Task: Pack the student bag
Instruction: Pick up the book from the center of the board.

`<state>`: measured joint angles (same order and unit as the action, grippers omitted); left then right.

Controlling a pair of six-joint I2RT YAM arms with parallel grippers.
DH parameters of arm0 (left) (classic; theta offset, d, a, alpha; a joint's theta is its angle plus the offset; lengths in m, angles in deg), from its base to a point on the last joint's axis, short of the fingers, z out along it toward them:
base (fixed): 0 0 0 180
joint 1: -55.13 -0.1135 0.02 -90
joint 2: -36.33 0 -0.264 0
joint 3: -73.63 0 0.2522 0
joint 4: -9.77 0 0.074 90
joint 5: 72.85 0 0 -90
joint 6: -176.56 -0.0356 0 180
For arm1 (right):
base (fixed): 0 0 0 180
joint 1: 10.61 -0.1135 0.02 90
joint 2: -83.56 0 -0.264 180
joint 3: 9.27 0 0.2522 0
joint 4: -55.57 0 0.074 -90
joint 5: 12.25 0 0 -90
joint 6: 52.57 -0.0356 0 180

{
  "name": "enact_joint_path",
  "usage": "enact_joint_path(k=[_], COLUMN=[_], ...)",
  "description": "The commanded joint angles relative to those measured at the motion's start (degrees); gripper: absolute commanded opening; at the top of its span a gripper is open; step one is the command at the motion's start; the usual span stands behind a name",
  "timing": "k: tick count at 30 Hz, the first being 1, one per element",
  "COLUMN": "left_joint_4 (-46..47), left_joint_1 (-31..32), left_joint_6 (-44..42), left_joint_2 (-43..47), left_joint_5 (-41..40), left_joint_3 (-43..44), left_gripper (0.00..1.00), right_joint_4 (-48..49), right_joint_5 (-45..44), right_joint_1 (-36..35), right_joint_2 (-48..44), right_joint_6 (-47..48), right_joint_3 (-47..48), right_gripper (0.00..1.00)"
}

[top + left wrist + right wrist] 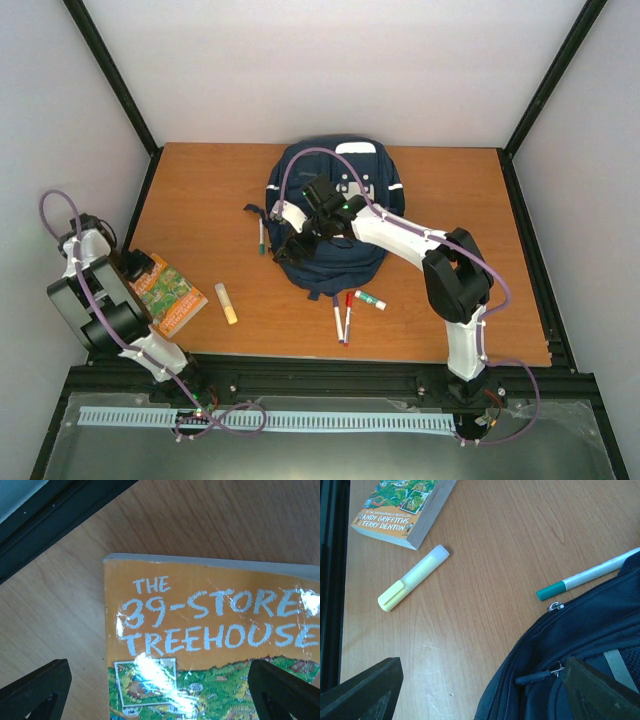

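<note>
Beside student bag (pixel 340 262): markers (pixel 347 318), highlighter (pixel 227 303), book (pixel 166 293) | left gripper (pixel 157 675), right gripper (pixel 482 670) spread wide, both empty

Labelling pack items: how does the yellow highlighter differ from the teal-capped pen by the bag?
The highlighter is stubby and yellow; the pen is slim, white with a teal cap. The highlighter lies near the book; the pen lies beside the backpack. Both flat on the table.

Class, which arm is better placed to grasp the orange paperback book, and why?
Left. The left fingers hang open over the orange paperback book; the right fingers are at the navy fabric backpack.
</note>
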<state>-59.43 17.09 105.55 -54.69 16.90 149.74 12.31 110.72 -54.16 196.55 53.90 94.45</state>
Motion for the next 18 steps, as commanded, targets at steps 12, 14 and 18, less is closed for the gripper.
enact_joint_path(k=[12, 14, 18], left_joint_4=[20.3, 22.0, 23.2], left_joint_1=[-0.1, 0.1, 2.2], left_joint_6=[2.2, 1.9, 0.7], left_joint_2=[-6.5, -7.6, -10.1], left_joint_5=[15.5, 19.1, 24.4], left_joint_3=[-6.4, -6.1, -4.9], left_gripper=[1.0, 1.0, 0.93], right_joint_4=[1.8, 2.2, 4.6], right_joint_5=[-3.0, -3.7, -4.4], right_joint_1=[-0.8, -0.8, -1.0], right_joint_2=[0.3, 1.6, 4.3], right_joint_6=[-1.0, -2.8, -10.5], right_joint_3=[2.6, 3.9, 4.5], right_gripper=[0.89, 0.88, 0.82])
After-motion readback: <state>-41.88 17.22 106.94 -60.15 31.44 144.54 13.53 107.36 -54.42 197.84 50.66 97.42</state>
